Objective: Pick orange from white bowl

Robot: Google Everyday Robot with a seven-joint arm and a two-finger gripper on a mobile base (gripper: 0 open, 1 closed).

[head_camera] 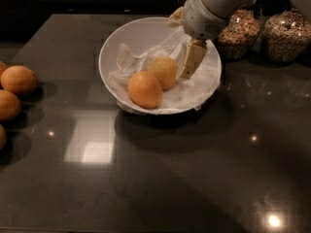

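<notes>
The white bowl [108, 46] stands at the back middle of the dark table, lined with crumpled white paper. Two fruits lie in it. The orange [164, 72] is the paler, yellowish one at the bowl's centre. A deeper, brighter orange fruit [145, 90] touches it at the front left. My gripper [182, 50] reaches in from the upper right on a white arm and hangs inside the bowl, just right of the pale orange. It is open and empty. One beige finger [192, 59] points down close beside the orange; the other shows only partly behind the wrist.
Several darker oranges [18, 80] lie along the table's left edge. Two glass jars of grains [286, 35] stand at the back right, close behind the arm. The dark table top [160, 178] stretches in front of the bowl.
</notes>
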